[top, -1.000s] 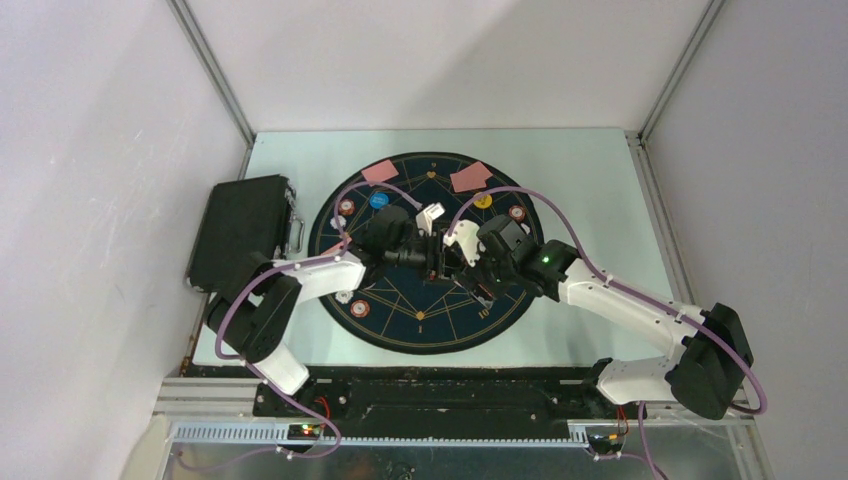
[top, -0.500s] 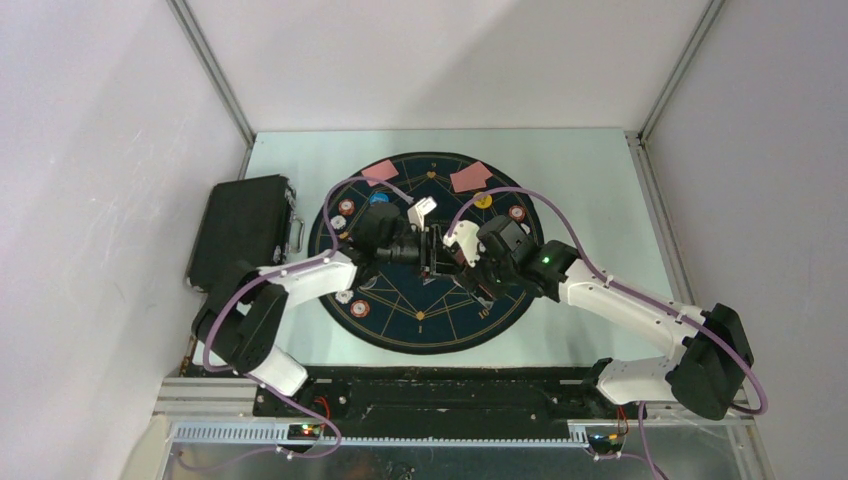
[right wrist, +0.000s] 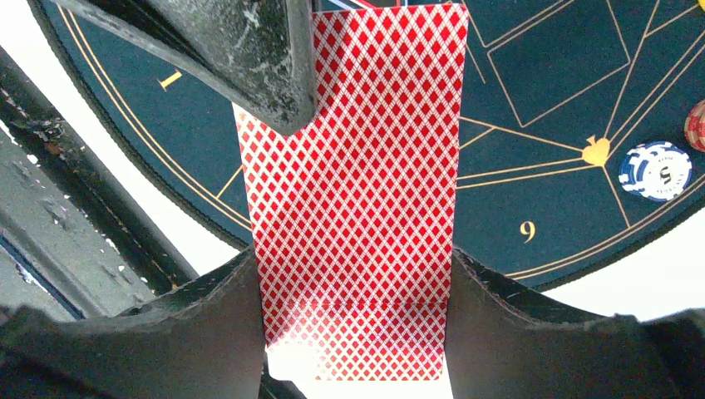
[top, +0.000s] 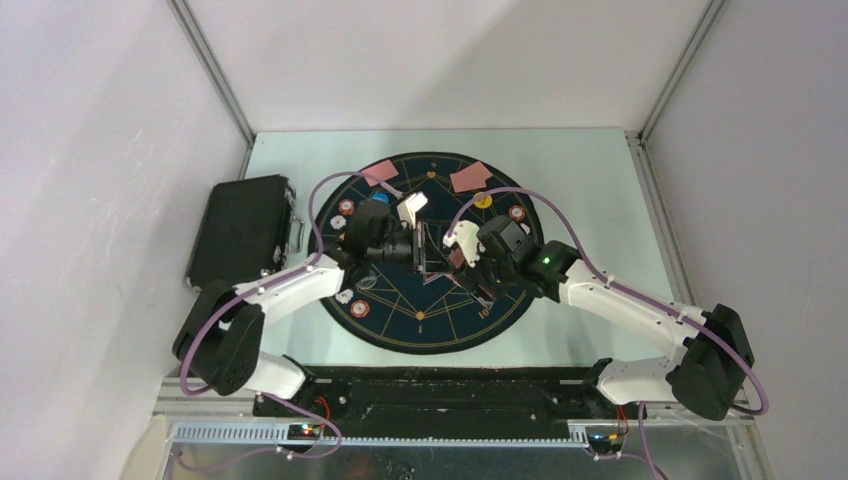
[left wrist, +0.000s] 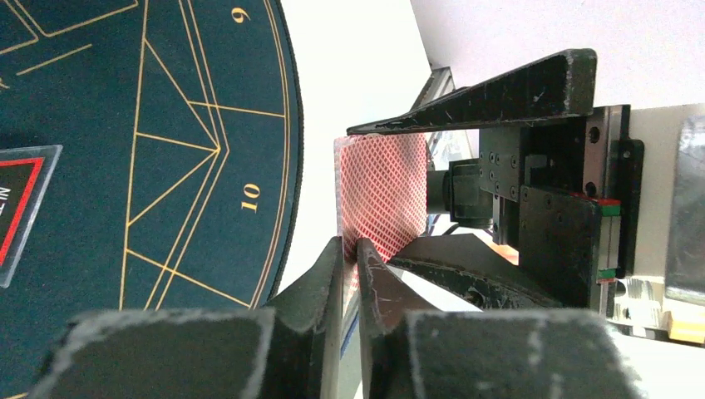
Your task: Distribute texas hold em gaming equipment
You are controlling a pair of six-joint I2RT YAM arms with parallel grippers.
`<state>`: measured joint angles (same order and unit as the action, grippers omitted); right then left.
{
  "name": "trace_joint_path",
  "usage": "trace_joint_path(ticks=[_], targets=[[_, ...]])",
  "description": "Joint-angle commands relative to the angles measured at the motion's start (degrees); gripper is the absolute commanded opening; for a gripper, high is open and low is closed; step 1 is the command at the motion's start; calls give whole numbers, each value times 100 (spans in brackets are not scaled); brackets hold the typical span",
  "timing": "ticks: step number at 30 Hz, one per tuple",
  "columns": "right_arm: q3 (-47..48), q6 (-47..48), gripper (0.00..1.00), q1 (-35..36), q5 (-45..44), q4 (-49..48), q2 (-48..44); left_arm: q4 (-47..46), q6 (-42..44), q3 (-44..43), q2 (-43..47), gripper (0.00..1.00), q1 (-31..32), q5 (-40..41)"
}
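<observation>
Between its two fingers, across their width, my right gripper is shut on red-diamond-backed playing cards. The left gripper is shut on the edge of the front card; its finger overlaps the cards' top left corner. Both grippers meet above the mat's middle. Two pink cards lie at the mat's far edge. Blue, yellow and red-white chips sit on the mat. A red triangular token lies below.
The dark round mat with gold lines covers the table's middle. A black case lies at the left edge. A blue-white chip sits near the mat's rim. White walls enclose the table on three sides.
The left gripper has risen a little and its jaws have come together on the card's edge. The right gripper has stayed put, holding the cards.
</observation>
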<state>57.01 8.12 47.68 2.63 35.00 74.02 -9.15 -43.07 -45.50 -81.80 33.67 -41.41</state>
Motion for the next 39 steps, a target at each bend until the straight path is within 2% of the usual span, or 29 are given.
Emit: trace_joint_path(ticks=[1,8,12,18,19,23,27,30,34,39], targets=[[76,11,0,31,-152,-162,-164,405,322,-38,397,11,-121,372],[77,-3,0,14,-218,-178,-144,731,411,151,1040,0,-640,552],[77,-39,0,-21,-262,-197,-147,673,314,266,1283,0,-996,532],[82,-171,0,-190,-498,-309,-163,-95,-574,64,1088,0,-1882,532],[77,-184,0,-207,-533,-332,-174,-274,-625,-9,1008,0,-2031,773],[75,-321,0,-322,-669,-390,-175,288,-477,-964,-48,0,-2303,2103],[81,-452,0,-416,-937,-471,-149,637,-580,-2286,-1450,0,-2554,2352],[76,-498,0,-484,-1029,-499,-134,1293,-579,-3359,-2177,0,-2606,2639],[81,-528,0,-498,-1038,-545,-133,1348,-637,-3989,-2853,0,-2676,3348],[77,-535,0,-509,-1026,-617,-123,1627,-872,-5094,-3980,0,-2826,3372]])
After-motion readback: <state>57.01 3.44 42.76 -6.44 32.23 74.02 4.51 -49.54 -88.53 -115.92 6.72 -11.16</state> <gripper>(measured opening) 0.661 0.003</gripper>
